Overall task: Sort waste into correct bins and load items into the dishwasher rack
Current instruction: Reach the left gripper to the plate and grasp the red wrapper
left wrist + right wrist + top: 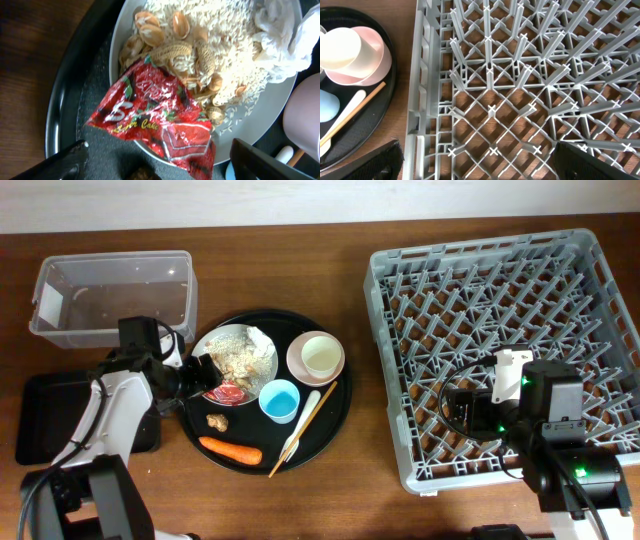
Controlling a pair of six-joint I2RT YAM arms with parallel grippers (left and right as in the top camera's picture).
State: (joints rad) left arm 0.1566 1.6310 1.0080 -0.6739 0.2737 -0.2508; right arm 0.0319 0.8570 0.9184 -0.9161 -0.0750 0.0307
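A red crinkled snack wrapper [155,115] lies over the near rim of the white plate [260,130], which holds rice-like scraps [220,40] and a crumpled tissue [280,35]. My left gripper [160,170] hovers open just over the wrapper's lower end, one finger on each side, nothing gripped. In the overhead view the left gripper [200,375] is at the plate's [215,345] left edge. A carrot [230,450], brown lump [216,421], blue cup [279,400], utensil [305,425] and pink bowl [315,358] with a cream cup share the round tray. My right gripper [465,410] hangs open over the grey rack [510,350].
The clear tub [115,295] stands at the back left, and the shallow black tray [45,415] lies in front of it, partly under my left arm. The round black tray [345,415] sits between the bins and the rack. In the right wrist view the rack's pegs [520,75] stand below the right gripper [480,167].
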